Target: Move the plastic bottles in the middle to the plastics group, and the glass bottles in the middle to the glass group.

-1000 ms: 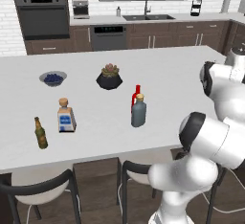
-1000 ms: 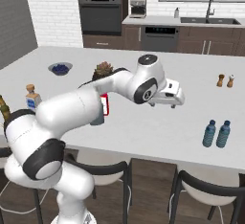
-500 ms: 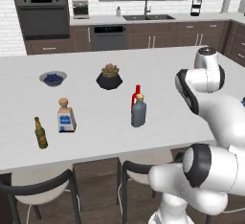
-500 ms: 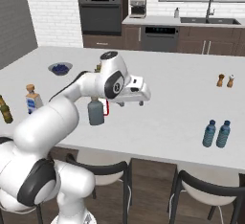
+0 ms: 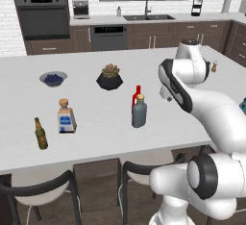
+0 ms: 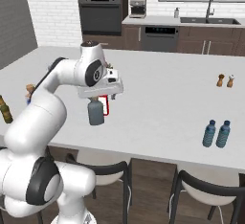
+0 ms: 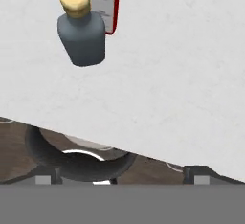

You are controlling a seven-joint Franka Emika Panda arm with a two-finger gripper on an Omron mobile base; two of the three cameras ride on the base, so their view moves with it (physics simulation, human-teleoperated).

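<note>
The hand (image 6: 114, 95) hangs above the white desk (image 6: 172, 98), its fingers spread wide and holding nothing; in the right base view it sits just above and beside the two glass bottles in the middle; the stout dark-grey bottle with a tan cap (image 5: 139, 111) stands upright near the front edge of the desk, and the slim red bottle with a white label (image 5: 136, 96) stands just behind it, the two so close that I cannot tell whether they touch; the hand view looks down on the same pair, the grey bottle (image 7: 82, 28) nearer and the red one (image 7: 104, 3) beyond it, with the desk edge and a dark stool back (image 7: 76, 158) below; toward the left end of the desk stand the glass group, a slim dark beer bottle with a yellow label (image 5: 41, 134) at the front and a clear square bottle with a blue-white label and tan stopper (image 5: 66, 117) just beside it, both upright and well apart from the middle pair; toward the right end, near the front edge, two teal-blue plastic bottles (image 6: 216, 134) stand side by side; a pair of small brown shakers (image 6: 225, 80) stands further back on that side; behind the middle pair sit a dark pot with a succulent (image 5: 110, 77) and a bowl of blue berries (image 5: 53, 79).
</note>
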